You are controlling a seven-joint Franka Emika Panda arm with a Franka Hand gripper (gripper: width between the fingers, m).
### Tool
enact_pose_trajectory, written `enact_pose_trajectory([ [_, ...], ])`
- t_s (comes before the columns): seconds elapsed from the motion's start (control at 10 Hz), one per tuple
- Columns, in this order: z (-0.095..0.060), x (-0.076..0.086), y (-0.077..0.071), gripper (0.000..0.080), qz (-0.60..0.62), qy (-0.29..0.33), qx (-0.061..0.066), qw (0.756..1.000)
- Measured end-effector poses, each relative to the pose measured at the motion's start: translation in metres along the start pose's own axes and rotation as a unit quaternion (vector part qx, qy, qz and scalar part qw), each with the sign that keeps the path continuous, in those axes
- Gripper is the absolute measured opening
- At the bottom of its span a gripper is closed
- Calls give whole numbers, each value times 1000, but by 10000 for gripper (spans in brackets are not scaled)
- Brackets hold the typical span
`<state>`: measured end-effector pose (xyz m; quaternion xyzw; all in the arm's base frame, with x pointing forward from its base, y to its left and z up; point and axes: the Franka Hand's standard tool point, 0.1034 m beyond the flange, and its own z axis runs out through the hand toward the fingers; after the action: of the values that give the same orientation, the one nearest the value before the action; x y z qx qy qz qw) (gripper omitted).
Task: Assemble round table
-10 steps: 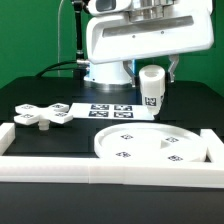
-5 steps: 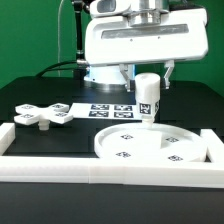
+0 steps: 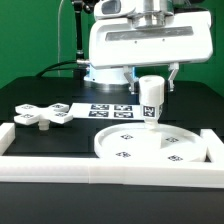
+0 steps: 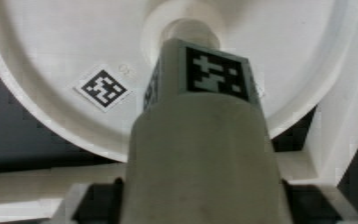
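Black tabletop [image 3: 60,135], fenced by white border rails [image 3: 60,162] at front and sides. Disc [image 3: 145,146] close against the front rail toward the exterior view's right; cross-shaped piece [image 3: 45,114] well apart, open surface between. Gripper [image 3: 151,88] jaws clamped on upright post [image 3: 151,102], foot over the disc's central socket, possibly touching.

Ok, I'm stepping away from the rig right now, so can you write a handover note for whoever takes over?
Gripper: shut on the short white cylindrical plastic post, held upright.
Post: over the central socket of the large white rimmed plastic disc; whether they touch cannot be told.
Flat white lobed cross-shaped piece: lying loose at the exterior view's left, apart from the disc.
Done: post picked up.
Left, probably: seat the post in the disc, then fit the cross-shaped piece.
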<state>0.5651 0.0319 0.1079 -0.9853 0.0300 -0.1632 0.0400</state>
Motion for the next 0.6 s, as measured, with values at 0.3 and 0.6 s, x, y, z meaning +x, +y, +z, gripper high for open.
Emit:
enact_pose_trajectory([
  [0.3, 3, -2, 1, 409, -4, 26, -8, 1000],
  [0.6, 8, -5, 0, 409, -5, 23, -8, 1000],
])
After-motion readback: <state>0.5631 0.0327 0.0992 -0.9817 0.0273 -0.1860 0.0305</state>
